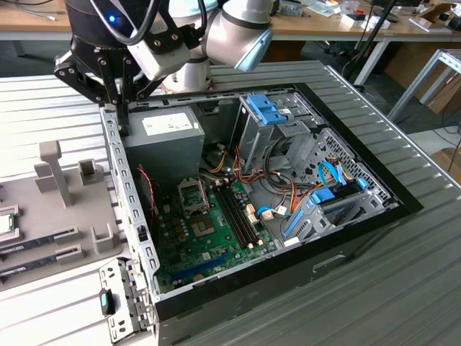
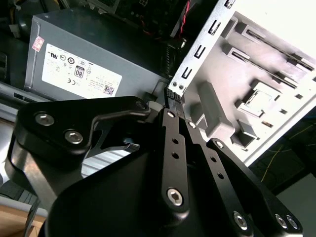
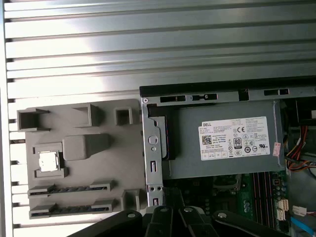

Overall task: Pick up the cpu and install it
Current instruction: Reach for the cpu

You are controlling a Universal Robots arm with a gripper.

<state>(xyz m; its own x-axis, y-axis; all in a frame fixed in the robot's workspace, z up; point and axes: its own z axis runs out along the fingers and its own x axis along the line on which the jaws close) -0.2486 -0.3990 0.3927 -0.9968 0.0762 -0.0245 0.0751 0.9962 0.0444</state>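
The cpu (image 3: 48, 161), a small silver square chip, lies in a recess of the grey holder tray (image 3: 98, 170) beside the open computer case. It also shows at the exterior view's far left (image 1: 4, 223) and in the second wrist view (image 2: 256, 101). My gripper (image 2: 175, 95) is shut with nothing between its fingers. It hangs over the case's corner wall (image 1: 123, 128), between the tray and the power-supply box, well away from the cpu. On the green motherboard (image 1: 216, 249) there is a square socket (image 1: 202, 229) with a metal frame behind it.
A grey power-supply box (image 1: 162, 137) fills the case corner right beside the gripper. The perforated case wall (image 1: 133, 216) separates the tray from the motherboard. Two long memory sticks (image 3: 69, 188) lie in tray slots. Cables and blue drive bays (image 1: 266, 112) crowd the case's far side.
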